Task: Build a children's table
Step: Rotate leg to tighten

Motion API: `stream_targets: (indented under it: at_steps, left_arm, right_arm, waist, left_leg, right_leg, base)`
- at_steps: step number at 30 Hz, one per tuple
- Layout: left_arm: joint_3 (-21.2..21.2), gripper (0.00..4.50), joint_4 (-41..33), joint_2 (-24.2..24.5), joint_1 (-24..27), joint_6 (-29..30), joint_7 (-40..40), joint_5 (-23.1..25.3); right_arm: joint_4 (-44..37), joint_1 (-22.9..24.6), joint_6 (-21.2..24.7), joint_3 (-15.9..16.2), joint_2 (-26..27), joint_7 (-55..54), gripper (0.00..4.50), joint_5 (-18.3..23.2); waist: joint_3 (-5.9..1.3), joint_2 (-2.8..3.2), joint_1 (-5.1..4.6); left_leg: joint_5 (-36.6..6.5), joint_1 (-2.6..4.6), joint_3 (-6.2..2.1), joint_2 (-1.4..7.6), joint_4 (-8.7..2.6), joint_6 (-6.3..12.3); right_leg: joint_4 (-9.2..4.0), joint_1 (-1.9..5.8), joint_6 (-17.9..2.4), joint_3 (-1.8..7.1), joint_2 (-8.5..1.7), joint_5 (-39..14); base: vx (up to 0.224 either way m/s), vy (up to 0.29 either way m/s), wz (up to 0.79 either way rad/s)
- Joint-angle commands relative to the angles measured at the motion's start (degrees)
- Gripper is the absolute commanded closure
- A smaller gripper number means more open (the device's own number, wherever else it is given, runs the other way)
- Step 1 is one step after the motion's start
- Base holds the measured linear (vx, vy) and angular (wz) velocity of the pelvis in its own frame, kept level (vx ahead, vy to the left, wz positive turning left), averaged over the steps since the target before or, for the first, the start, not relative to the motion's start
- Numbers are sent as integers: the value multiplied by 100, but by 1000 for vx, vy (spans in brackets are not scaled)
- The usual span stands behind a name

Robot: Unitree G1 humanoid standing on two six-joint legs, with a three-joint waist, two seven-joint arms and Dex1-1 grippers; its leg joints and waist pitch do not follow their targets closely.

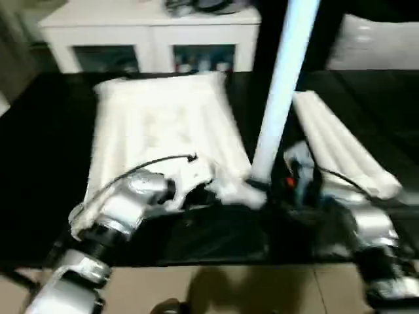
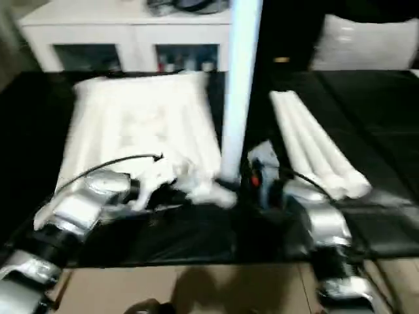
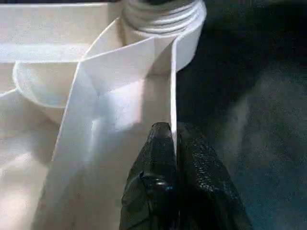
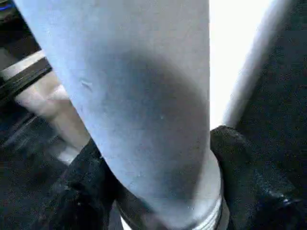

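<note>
**A:** Leg alignment is the whole game here imo. The long white tubular plastic leg (image 1: pixel 283 85) stands nearly upright, leaning a touch to the robot's right at the top, with its lower end right at the near right corner socket (image 1: pixel 243 191) of the white ribbed plastic table top (image 1: pixel 163 127) lying underside-up on the black tabletop (image 1: pixel 39 163).

**B:** Which arm has it?

**A:** The right gripper (image 4: pixel 158 191) — black fingers (image 4: pixel 240 167) closed around the leg low down, near its threaded end. The left gripper (image 3: pixel 173 143) is pinched shut on a thin rib of the table top just beside that socket, whose threaded collar (image 3: pixel 160 17) lies straight ahead of those fingers.

**B:** So left braces, right screws?

**A:** That's my read. The leg's long axis has to line up with the collar — I can't tell if it's seated yet. Spare white tubular legs (image 1: pixel 340 147) lie together further right.
</note>
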Motion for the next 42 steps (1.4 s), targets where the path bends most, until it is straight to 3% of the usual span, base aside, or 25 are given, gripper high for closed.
stream_targets:
  at_steps: [1,4,5,6,7,8,10,11,12,15,21,26,31,33,37,42]
  left_arm:
    - [121,450,-401,-440,-155,206,551,-52]
    - [190,450,-392,-708,-215,429,990,53]
    - [201,450,-403,-845,-243,512,1215,101]
    - [163,450,-417,-898,-253,499,1277,127]
    - [140,450,-428,-912,-253,488,1286,135]
    - [114,450,-494,-922,-238,556,1319,149]
    - [50,450,-572,-889,-221,613,1347,205]
    - [-7,450,-604,-794,-194,568,1271,239]
    - [-25,450,-616,-748,-176,542,1231,257]
    - [-60,450,-622,-604,-142,451,1098,293]
    - [-110,450,-340,-214,-211,68,699,318]
    - [-249,450,-271,87,-201,-439,93,173]
    - [-433,450,-307,308,-160,-874,-554,63]
    - [-616,450,-341,550,-149,-1211,-1207,-48]
    - [-730,450,-174,764,-231,-1523,-1570,0]
    - [-795,450,-117,957,-307,-1714,-2027,-69]
  right_arm:
    - [274,-230,166,98,434,-714,189,-89]
    - [484,-373,148,30,633,-1203,189,-219]
    - [584,-424,20,54,702,-1299,189,-295]
    - [629,-430,-147,105,708,-1282,189,-371]
    - [640,-424,-216,123,705,-1239,133,-387]
    - [656,-422,-261,119,723,-1250,119,-423]
    - [644,-411,-279,44,737,-1224,119,-370]
    - [570,-372,-319,37,682,-1129,99,-343]
    - [528,-345,-349,39,653,-1075,84,-336]
    - [358,-244,-435,39,539,-829,66,-281]
    - [-206,117,-833,106,-80,207,17,-112]
    - [-273,164,-899,6,-563,908,4,23]
    - [-322,154,-928,57,-893,1480,4,103]
    - [-352,152,-1069,225,-1132,1873,4,41]
    - [-438,179,-1048,455,-1309,2354,4,16]
    - [-591,293,-1037,698,-1446,2772,4,6]
  waist:
    - [-385,-82,-8]
    - [-394,-87,-1]
    - [-410,-117,12]
    - [-419,-106,23]
    - [-431,-101,32]
    - [-436,-100,45]
    - [-458,-88,54]
    - [-477,-77,60]
    - [-486,-46,64]
    - [-486,-65,68]
    - [-445,-40,116]
    - [-449,-36,141]
    - [-462,-40,218]
    - [-466,-39,251]
    - [-464,-29,333]
    - [-452,-38,362]
  left_leg:
    - [-2410,224,-289,416,-534,-303]
    - [-2305,244,-268,387,-509,-227]
    - [-2074,210,-263,387,-508,-122]
    - [-1986,205,-260,393,-506,-97]
    - [-1844,189,-252,396,-503,-43]
    - [-1774,188,-250,394,-499,-9]
    - [-1556,177,-242,394,-485,105]
    - [-1307,167,-232,389,-460,250]
    - [-1242,163,-234,387,-449,286]
    - [-1124,143,-220,386,-424,463]
    - [-1710,199,-233,418,-473,254]
    - [-1849,180,-250,420,-490,155]
    - [-1653,183,-232,429,-465,253]
    - [-1593,184,-229,435,-460,280]
    - [-1685,209,-219,447,-464,278]
    - [-1884,206,-237,468,-498,123]
  right_leg:
    - [-503,141,-982,252,-297,-2160]
    - [-546,142,-923,254,-304,-2219]
    - [-544,180,-886,253,-292,-2031]
    - [-525,185,-894,254,-288,-1910]
    - [-505,194,-915,252,-277,-1667]
    - [-493,201,-933,250,-270,-1549]
    - [-445,220,-1032,247,-257,-1144]
    - [-405,229,-1148,239,-243,-739]
    - [-386,233,-1182,236,-242,-628]
    - [-371,246,-1284,221,-245,-399]
    - [-456,218,-1090,228,-246,-1108]
    - [-440,227,-1101,229,-263,-1125]
    - [-398,222,-1239,232,-259,-858]
    - [-384,219,-1271,227,-262,-822]
    - [-376,199,-1277,233,-253,-869]
    - [-372,202,-1260,244,-280,-1069]
  base:
    - [0,0,0]
    - [0,0,0]
    - [0,0,0]
    - [0,0,0]
    - [0,0,0]
    - [0,0,0]
    - [0,0,0]
    - [0,0,0]
    - [0,0,0]
    - [0,0,0]
    - [0,0,0]
    - [0,0,0]
    - [0,0,0]
    - [0,0,0]
    - [0,0,0]
    - [0,0,0]
